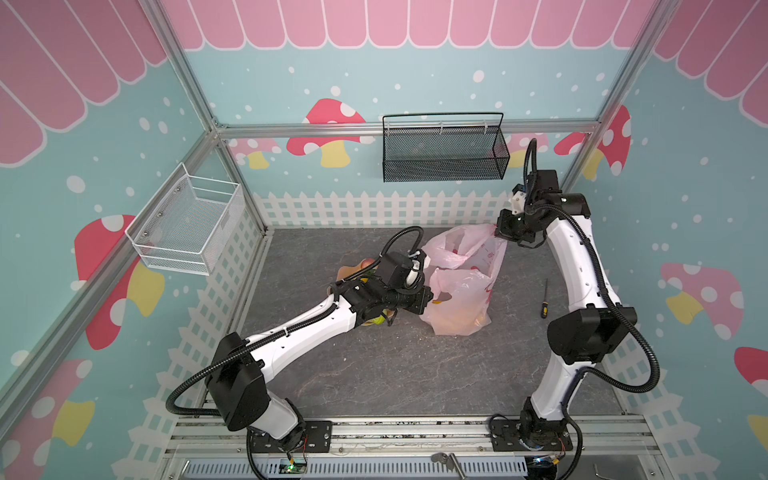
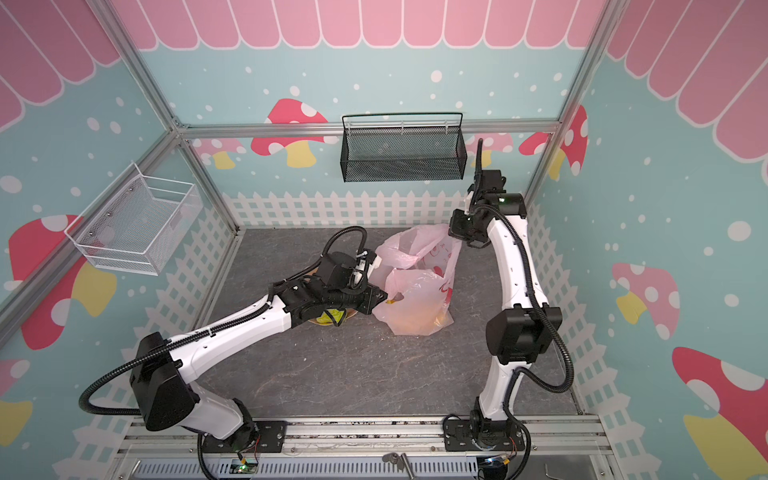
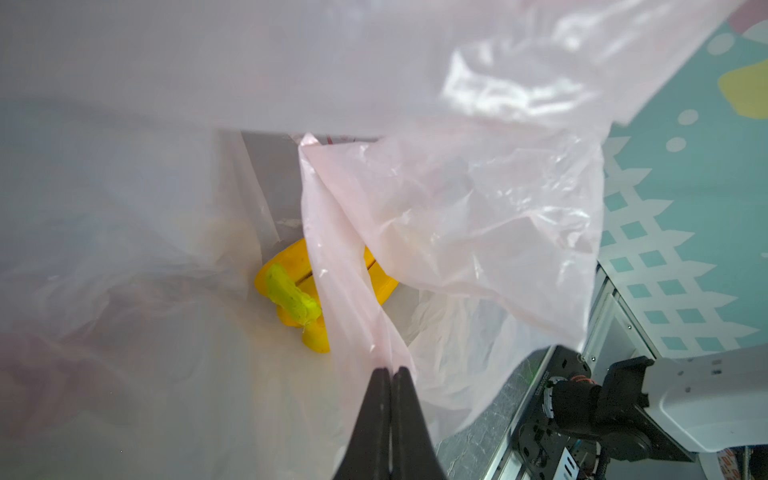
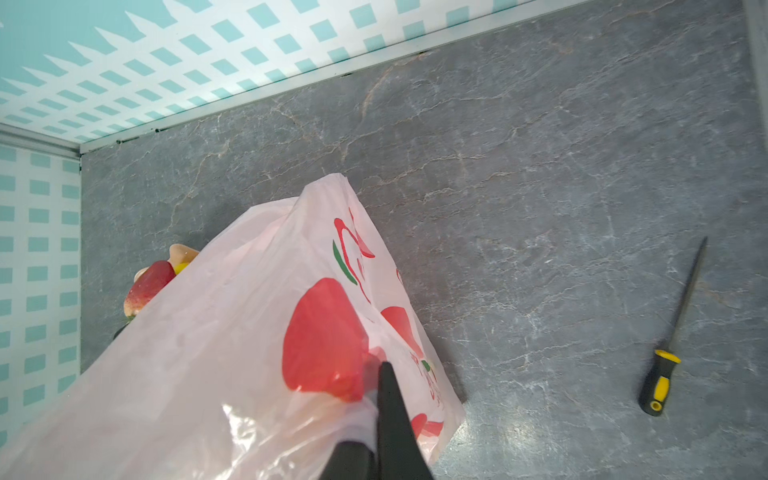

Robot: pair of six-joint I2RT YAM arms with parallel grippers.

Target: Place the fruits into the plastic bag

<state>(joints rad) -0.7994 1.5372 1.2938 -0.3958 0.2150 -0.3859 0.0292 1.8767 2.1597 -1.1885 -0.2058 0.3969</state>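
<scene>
Two matching robot arms. The left arm (image 1: 299, 332) and the right arm (image 1: 571, 257) have smooth, glossy white shells on their long links, dotted with small dark screw holes. Bulky matte black housings (image 1: 243, 388) cover the joints. A ribbed black cable conduit (image 1: 646, 365) loops loosely alongside each arm. Each arm is bolted to a flat black base plate (image 1: 505, 430) with silver screws, and thin red and black wires show there. The left end effector (image 3: 390, 370) and the right end effector (image 4: 385, 368) have slim, tapered, matte black fingers.
</scene>
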